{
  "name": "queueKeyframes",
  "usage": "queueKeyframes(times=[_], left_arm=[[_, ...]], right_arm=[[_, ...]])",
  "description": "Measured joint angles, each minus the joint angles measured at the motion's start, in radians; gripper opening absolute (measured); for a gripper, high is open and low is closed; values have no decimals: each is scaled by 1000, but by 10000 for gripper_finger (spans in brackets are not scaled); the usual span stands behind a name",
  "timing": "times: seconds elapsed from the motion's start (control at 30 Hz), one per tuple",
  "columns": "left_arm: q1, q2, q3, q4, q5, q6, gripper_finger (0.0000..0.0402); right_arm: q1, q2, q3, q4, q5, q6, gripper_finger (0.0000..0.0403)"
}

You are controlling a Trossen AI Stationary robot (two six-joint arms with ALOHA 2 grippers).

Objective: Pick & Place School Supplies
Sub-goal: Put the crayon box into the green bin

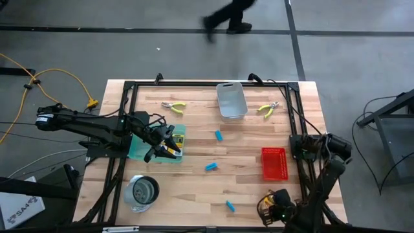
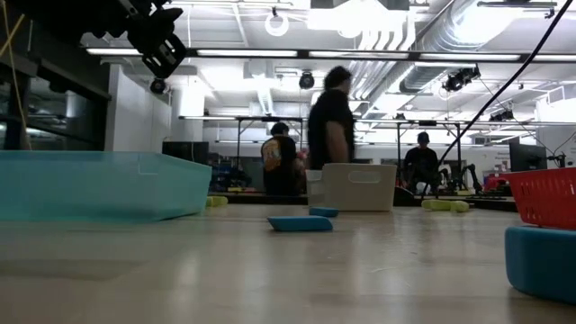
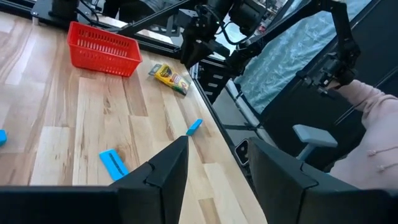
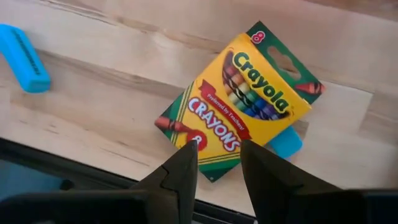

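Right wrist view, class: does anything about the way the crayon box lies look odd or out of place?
Yes. The crayon box lies skewed to the wood grain, close to the table edge. A light-blue block peeks out from under one corner, so the box probably isn't sitting flat.

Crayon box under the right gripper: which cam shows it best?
Right wrist view: the crayon box fills the frame, label readable, a blue block under one corner. Left wrist view shows it small and far off. High view: hidden by the arm. Low view: absent.
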Motion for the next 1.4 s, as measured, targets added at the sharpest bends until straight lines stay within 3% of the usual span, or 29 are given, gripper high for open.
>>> queueKeyframes(times=[0.37, 0.97, 1.17, 1.4], left_arm=[[0, 0, 0, 50, -5, -8, 163], [0, 0, 0, 79, -31, -14, 163], [0, 0, 0, 78, -31, -15, 163], [0, 0, 0, 79, -31, -15, 163]], right_arm=[[51, 0, 0, -16, 134, 35, 114], [117, 17, 0, -78, 139, 88, 114], [115, 66, 0, -51, 217, 69, 114], [126, 85, 0, -33, 139, 95, 114]])
